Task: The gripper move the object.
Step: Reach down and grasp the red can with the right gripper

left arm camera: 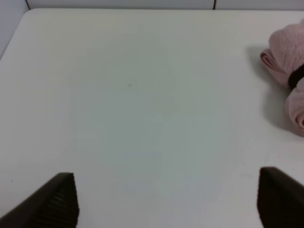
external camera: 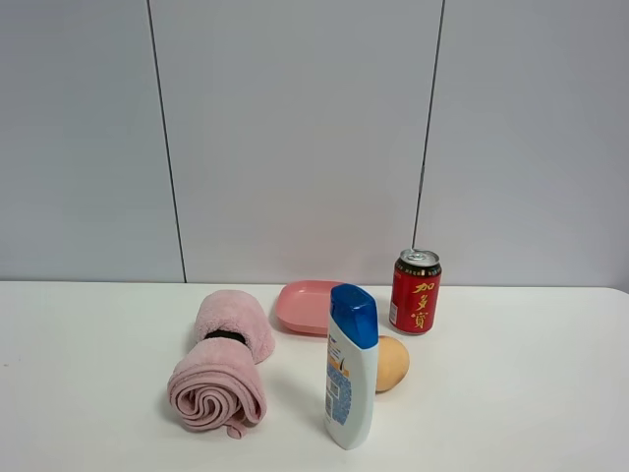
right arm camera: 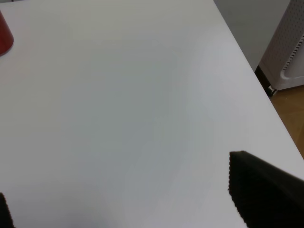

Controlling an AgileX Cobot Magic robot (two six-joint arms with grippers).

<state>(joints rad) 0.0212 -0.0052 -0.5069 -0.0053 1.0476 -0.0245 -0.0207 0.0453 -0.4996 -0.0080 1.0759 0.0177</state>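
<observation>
The red can (external camera: 415, 291) with yellow characters and a silver top stands upright at the back of the white table, right of the pink dish. Neither arm shows in the high view. In the left wrist view my left gripper (left arm camera: 166, 202) is open over bare table, its black fingertips (left arm camera: 59, 202) wide apart, with the pink towel off to one side. In the right wrist view my right gripper (right arm camera: 118, 199) is open over bare table; a red edge of the can (right arm camera: 4, 33) shows at the frame's corner, well away from the fingers.
A rolled pink towel (external camera: 221, 362) with a black band lies left of centre. A pink dish (external camera: 307, 306) sits behind a white shampoo bottle (external camera: 351, 366) with a blue cap. An orange-tan egg-shaped object (external camera: 391, 363) lies beside the bottle. The table's right edge (right arm camera: 256, 85) is near the right gripper.
</observation>
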